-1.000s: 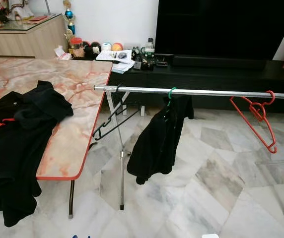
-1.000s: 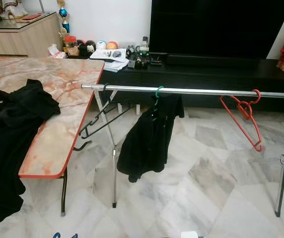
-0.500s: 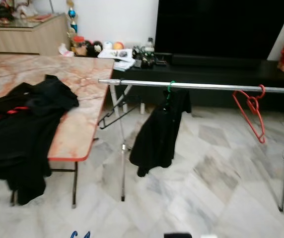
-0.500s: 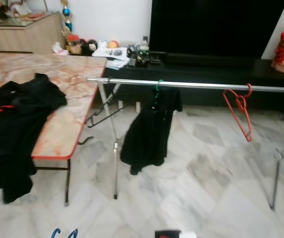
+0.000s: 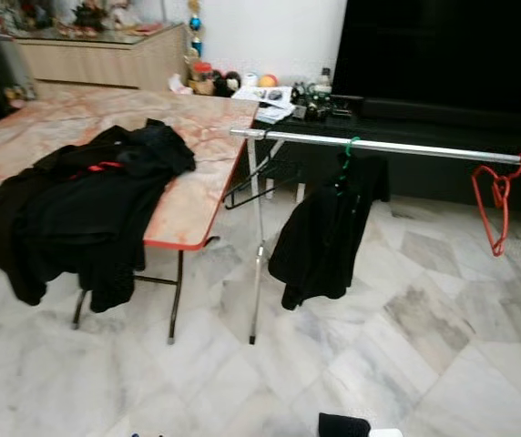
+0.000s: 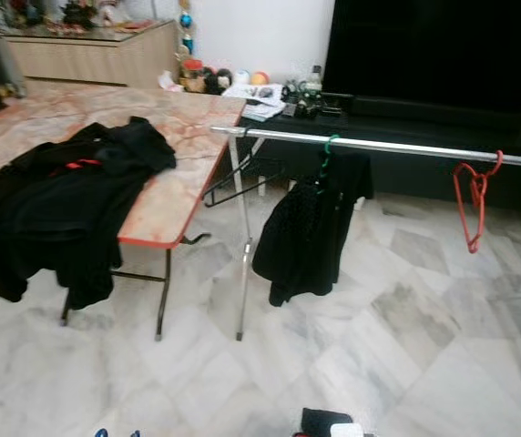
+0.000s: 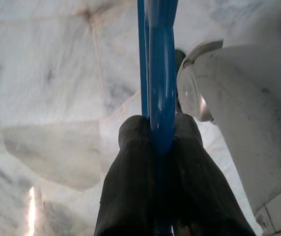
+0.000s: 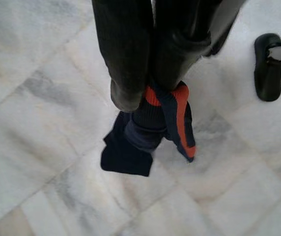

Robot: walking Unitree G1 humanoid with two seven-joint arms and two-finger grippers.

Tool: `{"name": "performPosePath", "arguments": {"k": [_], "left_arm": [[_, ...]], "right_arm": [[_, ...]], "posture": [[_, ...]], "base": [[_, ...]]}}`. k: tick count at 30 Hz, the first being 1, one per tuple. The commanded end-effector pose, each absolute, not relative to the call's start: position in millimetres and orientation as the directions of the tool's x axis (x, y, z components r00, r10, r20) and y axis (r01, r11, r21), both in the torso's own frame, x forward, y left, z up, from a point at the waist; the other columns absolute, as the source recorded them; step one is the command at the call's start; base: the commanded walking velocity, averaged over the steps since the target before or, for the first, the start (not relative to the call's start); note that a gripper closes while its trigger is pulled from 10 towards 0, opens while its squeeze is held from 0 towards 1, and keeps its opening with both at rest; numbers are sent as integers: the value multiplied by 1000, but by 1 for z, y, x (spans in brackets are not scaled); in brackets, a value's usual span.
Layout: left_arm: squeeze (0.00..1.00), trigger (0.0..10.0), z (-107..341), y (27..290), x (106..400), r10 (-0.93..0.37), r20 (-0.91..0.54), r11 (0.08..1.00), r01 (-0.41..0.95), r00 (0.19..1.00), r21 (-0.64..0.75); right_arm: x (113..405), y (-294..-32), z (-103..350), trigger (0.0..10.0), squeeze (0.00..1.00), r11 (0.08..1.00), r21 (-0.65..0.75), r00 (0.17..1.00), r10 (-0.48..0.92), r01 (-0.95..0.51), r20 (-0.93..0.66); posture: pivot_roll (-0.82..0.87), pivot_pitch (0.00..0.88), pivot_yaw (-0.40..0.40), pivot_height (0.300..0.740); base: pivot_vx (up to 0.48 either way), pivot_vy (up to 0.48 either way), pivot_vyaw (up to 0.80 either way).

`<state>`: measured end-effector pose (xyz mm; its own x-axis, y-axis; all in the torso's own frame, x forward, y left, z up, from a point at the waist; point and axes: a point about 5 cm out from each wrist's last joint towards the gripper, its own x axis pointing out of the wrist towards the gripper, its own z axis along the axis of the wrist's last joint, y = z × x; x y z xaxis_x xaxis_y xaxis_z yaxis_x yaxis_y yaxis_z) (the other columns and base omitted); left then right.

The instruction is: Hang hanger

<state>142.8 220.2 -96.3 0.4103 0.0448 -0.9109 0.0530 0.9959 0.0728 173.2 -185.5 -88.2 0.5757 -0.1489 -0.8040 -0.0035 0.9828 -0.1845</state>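
Blue hanger (image 7: 160,73) clamped in left end effector (image 7: 157,142); looked stiff, light, slippery. Right end effector (image 8: 148,96) clamped dark garment (image 8: 153,132). Rail (image 5: 397,148) ahead.

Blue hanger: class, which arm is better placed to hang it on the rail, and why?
Left. The left gripper is shut on the blue hanger; the right gripper is occupied holding a dark garment. The rail lies ahead.

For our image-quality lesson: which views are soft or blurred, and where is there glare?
Both eye views look slightly soft overall, with sheen on the rail. Left wrist view: highlights streak the blue hanger clamped in the left tool. Right wrist view: the floor is softly blurred.
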Motion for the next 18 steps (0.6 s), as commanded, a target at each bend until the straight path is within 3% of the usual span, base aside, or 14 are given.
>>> {"name": "performPosePath", "arguments": {"k": [1, 4, 11, 18], "left_arm": [[0, 10000, -100, 215, 137, 27, -923, 997, 62, 384, 55], [0, 10000, -100, 214, 137, 26, -923, 997, 60, 384, 54], [0, 10000, -100, 214, 137, 27, -924, 997, 62, 382, 55], [0, 10000, -100, 215, 137, 31, -923, 996, 62, 383, 59]], "right_arm": [[169, -189, -89, 10000, 0, 982, -189, 570, -163, 13, -806], [169, -189, -89, 10000, 0, 984, -176, 573, -157, 22, -804], [169, -189, -89, 10000, 0, 985, -173, 575, -157, 27, -803], [170, -189, -88, 10000, 0, 985, -165, 591, -160, 46, -791]], "posture": [[64, 0, -20, 740], [63, 0, -20, 740], [64, 0, -21, 740], [66, 0, -20, 740]], "base": [[-304, 0, 0], [-308, 0, -163], [-307, 0, -772], [-291, 0, 0]]}}
